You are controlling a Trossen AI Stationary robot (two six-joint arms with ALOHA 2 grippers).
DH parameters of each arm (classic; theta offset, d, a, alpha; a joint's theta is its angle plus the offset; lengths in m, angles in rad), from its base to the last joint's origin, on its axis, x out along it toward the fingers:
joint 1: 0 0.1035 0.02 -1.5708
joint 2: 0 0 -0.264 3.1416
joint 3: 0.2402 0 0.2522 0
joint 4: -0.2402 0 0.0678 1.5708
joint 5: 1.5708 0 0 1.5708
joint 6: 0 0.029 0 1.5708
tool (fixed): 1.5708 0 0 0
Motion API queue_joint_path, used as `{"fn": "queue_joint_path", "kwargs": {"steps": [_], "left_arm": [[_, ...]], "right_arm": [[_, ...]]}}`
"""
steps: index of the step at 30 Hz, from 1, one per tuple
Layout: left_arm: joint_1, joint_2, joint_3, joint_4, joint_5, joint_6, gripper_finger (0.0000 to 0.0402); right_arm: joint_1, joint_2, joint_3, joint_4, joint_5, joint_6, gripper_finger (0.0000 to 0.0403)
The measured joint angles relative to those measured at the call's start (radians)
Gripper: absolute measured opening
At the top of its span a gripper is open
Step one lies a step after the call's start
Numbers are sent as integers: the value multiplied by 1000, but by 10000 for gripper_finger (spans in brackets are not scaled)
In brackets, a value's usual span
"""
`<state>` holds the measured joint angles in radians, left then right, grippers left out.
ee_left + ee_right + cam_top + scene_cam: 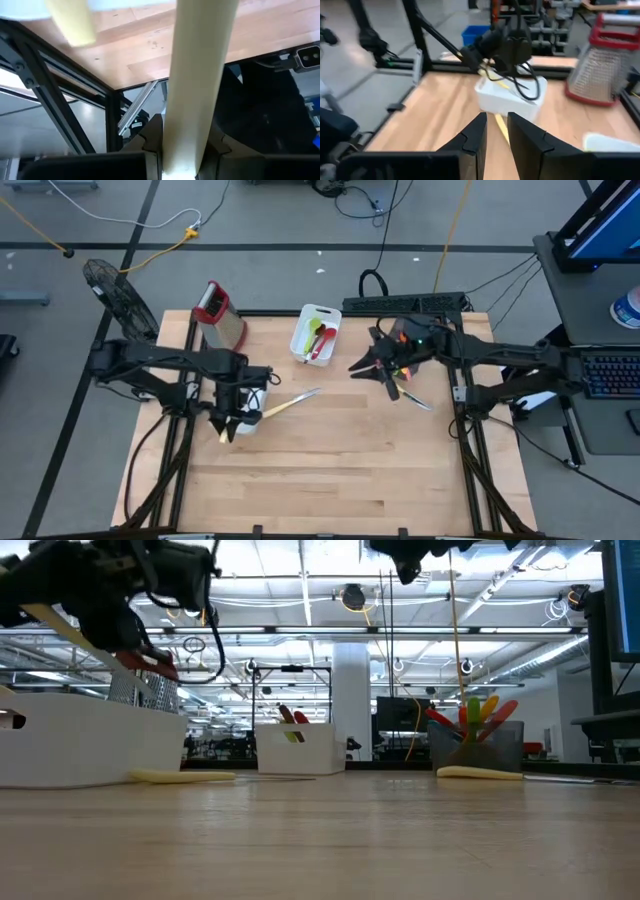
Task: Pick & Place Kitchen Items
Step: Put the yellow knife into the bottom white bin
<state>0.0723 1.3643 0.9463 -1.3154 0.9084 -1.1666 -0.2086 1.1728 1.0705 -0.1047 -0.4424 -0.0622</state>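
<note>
Two arms are busy: your left fingers [182, 150] are clamped on a cream-handled utensil [197, 75] above the near white tray [252, 402], likely ready for dropping in, while your right fingers [496, 131], nearly closed and empty, hang over the table [330, 470].

A grey floor [270, 220] is seen around the wooden tabletop [330, 470], and it is crossed by dark lines and by yellow and black cables, while a black fan [118, 298] is placed on it near the far left corner of the tabletop. On the right side a desk [590, 300] is found, on which a keyboard [612, 375] and the edge of a blue screen [610, 220] are visible. In the low view, a large hall is shown behind the tabletop, where a white column [352, 700] stands, and long rows of bright ceiling lamps [300, 602] are hung under the beams.
</note>
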Motion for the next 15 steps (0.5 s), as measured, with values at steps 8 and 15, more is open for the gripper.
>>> {"fn": "queue_joint_path", "kwargs": {"steps": [8,15], "left_arm": [[39,141,0,-65,8,185,63],[66,187,0,-114,-18,251,63]], "right_arm": [[1,-59,-107,-4,54,13,68],[-1,-142,-229,92,54,82,68]]}}
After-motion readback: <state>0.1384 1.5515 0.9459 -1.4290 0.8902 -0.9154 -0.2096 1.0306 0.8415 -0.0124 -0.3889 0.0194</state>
